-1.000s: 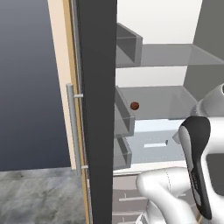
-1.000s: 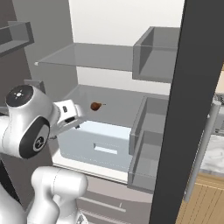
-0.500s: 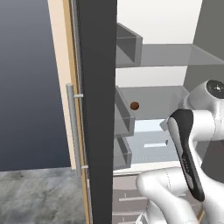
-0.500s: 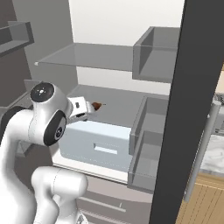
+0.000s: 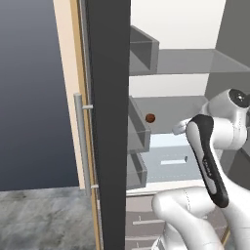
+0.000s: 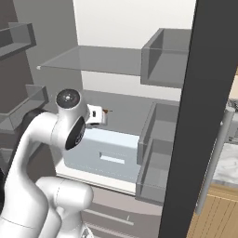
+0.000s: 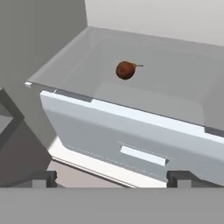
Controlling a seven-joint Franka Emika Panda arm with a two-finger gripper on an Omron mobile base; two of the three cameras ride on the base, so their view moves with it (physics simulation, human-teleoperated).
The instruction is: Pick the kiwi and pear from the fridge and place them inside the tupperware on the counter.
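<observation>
Claw (image 7: 112,177) spread wide and empty, aimed over the translucent pale drawer (image 7: 131,140) toward the small brown-orange teardrop pear (image 7: 125,70) behind it, lining up the grab.

Legible text: none | Labels, brands: none readable on fridge (image 5: 110,122) door, shelves or door bins | Numbers, signs: none on translucent drawer (image 7: 131,140) front or its handle | Markings on pear (image 7: 126,70): none
</observation>
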